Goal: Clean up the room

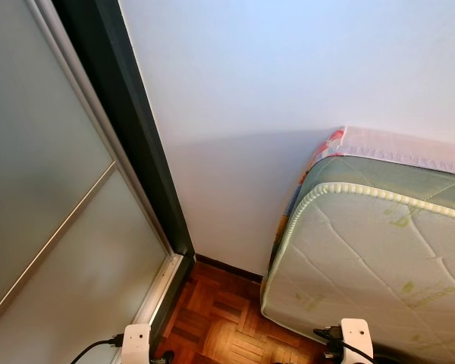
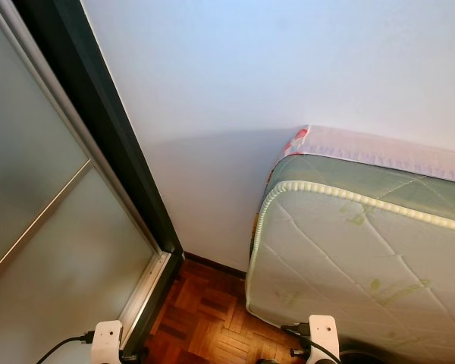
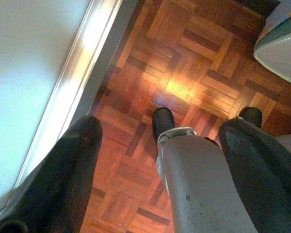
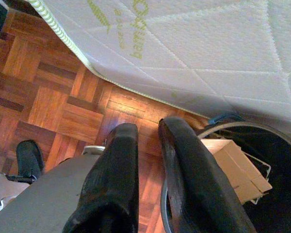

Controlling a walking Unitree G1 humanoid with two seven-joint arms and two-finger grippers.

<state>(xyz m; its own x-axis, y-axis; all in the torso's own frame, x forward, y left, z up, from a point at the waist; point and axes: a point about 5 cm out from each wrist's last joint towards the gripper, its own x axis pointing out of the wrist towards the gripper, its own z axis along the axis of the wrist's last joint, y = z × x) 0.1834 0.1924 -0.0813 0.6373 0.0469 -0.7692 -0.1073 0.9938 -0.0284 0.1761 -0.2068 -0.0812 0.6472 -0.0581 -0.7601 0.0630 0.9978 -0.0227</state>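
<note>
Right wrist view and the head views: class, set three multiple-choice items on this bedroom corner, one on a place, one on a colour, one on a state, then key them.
1. Where does the quilted white mattress stand?
A. flat on the floor
B. on its edge against the white wall
C. inside the wardrobe

2. What colour is the parquet floor?
A. reddish brown
B. grey
C. white

3. How are the left gripper fingers?
A. clamped on a box
B. pressed together
C. spread apart, holding nothing

Key: 1 B, its piped edge rises beside the wall; 2 A, the wood blocks show red-brown; 3 C, floor shows between the two black fingers.
</note>
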